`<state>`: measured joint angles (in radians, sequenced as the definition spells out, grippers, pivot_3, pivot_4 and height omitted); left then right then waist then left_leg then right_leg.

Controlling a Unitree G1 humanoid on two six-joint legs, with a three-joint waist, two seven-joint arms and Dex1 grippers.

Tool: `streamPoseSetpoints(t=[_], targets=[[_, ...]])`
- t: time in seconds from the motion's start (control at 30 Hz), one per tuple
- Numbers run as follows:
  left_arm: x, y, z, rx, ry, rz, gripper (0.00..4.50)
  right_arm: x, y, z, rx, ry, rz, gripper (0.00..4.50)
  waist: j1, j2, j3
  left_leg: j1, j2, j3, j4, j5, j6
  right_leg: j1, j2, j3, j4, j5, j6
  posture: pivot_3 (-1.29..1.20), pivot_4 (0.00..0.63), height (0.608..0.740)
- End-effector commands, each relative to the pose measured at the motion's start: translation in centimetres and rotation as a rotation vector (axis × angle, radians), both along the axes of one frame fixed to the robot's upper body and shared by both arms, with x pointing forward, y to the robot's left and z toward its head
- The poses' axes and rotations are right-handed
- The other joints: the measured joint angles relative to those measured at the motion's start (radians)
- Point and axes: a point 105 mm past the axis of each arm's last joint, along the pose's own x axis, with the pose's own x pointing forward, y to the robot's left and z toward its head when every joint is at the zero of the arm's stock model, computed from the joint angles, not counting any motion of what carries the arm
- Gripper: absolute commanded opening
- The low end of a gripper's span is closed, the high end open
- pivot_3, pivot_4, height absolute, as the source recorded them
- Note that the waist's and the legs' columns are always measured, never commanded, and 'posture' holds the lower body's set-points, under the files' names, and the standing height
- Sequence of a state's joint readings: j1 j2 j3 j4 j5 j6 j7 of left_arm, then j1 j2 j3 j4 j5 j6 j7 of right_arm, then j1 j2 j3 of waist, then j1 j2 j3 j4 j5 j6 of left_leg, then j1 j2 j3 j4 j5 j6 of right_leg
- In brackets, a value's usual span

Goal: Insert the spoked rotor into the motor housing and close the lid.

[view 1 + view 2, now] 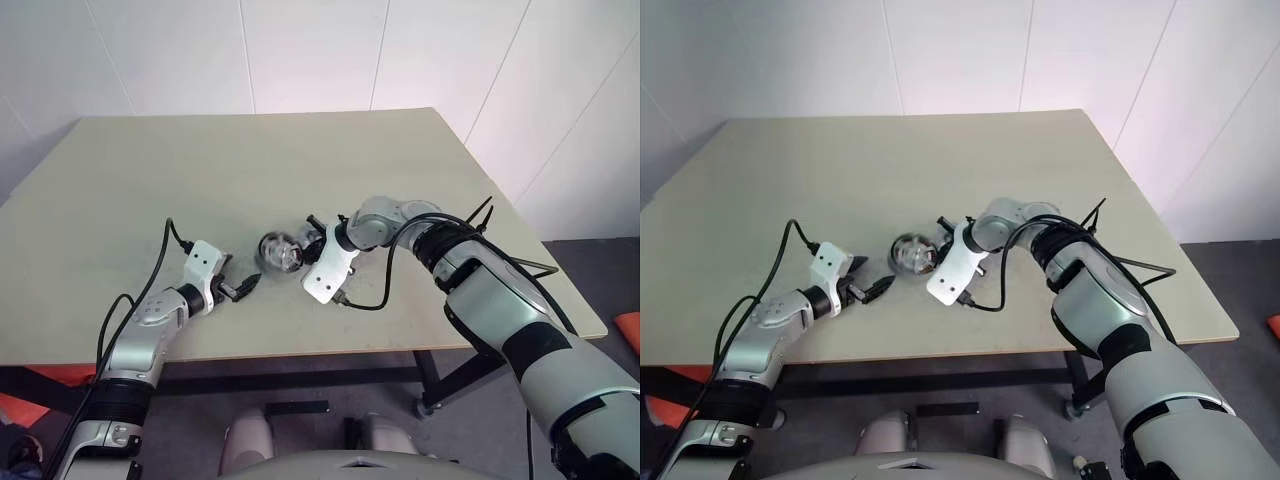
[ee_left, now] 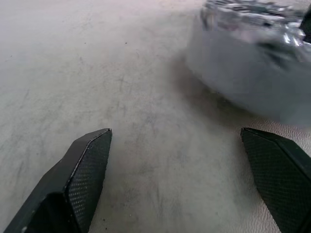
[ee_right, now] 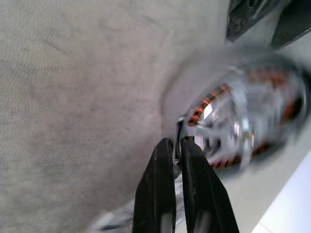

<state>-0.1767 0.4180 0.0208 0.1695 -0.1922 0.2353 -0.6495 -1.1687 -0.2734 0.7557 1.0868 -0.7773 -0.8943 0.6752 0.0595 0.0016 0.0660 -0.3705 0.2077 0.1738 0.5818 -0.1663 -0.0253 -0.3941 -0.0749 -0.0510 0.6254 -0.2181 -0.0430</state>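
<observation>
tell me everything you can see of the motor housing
The motor housing is a short round silver-grey metal cup standing on the table, in front of the robot between its arms. Copper-orange windings ring the inside around shiny silver parts. The right pincer, shut, meets its rim; the open left pincer waits nearby, apart.

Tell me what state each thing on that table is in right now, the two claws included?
Motor housing: upright on the table, open-topped, no lid on.
Spoked rotor: shiny, lying in the housing's mouth, its edge pinched.
Left gripper: open, empty, beside the housing.
Right gripper: shut on the rotor's edge.
</observation>
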Motion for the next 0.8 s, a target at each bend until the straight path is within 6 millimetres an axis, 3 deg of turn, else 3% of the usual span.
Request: streamPoseSetpoints(t=[0.03, 0.53, 0.7, 0.8], targets=[[0.3, 0.0, 0.4, 0.008, -0.021, -0.004, 4.5, 0.5, 0.7, 1.6, 0.055, -0.015, -0.016, 0.01, 0.0, 0.0, 0.0, 0.0, 0.0, 0.0, 0.0, 0.0, 0.0, 0.0, 0.0, 0.0, 0.0, 0.0, 0.0, 0.0, 0.0, 0.74], [0.4, 0.1, 0.3, 0.01, -0.019, -0.004, 4.5, 1.1, 1.6, 4.1, 0.123, -0.012, -0.067, 0.01, 0.007, 0.0, 0.0, -0.002, 0.0, 0.0, 0.0, 0.0, 0.0, -0.002, 0.0, 0.0, 0.0, 0.0, 0.0, 0.0, 0.0, 0.74], [0.5, 0.1, 0.3, 0.011, -0.019, -0.003, 4.5, 0.4, 1.8, 5.0, 0.149, 0.028, -0.038, 0.01, 0.008, 0.0, 0.0, -0.002, 0.0, 0.0, 0.0, 0.0, 0.0, -0.002, 0.0, 0.0, 0.0, 0.0, 0.0, 0.0, 0.0, 0.74], [0.5, 0.1, 0.3, 0.011, -0.02, -0.005, 4.5, -0.1, 1.8, 5.2, 0.154, 0.055, -0.021, 0.79, 0.008, 0.0, 0.0, -0.002, 0.001, 0.0, 0.0, 0.0, 0.0, -0.002, 0.0, 0.0, 0.0, 0.0, 0.0, 0.0, 0.0, 0.74]])
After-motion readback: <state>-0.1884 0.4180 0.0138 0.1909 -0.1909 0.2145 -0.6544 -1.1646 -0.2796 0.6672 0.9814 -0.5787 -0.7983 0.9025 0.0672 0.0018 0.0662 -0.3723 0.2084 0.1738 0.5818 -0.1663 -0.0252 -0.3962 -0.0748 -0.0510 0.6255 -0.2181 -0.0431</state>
